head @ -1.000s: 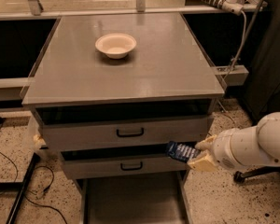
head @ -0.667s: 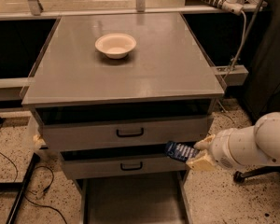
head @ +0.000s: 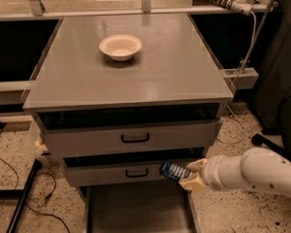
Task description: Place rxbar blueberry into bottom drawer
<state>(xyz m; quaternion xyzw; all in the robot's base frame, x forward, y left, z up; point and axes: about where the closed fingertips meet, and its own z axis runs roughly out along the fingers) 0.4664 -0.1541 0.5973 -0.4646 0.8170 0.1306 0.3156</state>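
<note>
Moved: gripper (head: 188, 174) lower, leftward | clamps rxbar blueberry (head: 172, 170), dark blue, white stripes | above bottom drawer (head: 136, 212)

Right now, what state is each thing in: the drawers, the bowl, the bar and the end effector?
end effector: shut on the bar, low at the cabinet's front right.
rxbar blueberry: held, not yet in the bottom drawer.
bottom drawer: pulled out.
upper handled drawer: looks pushed in.
lower handled drawer: looks pushed in.
bowl: upright on the cabinet top.
</note>
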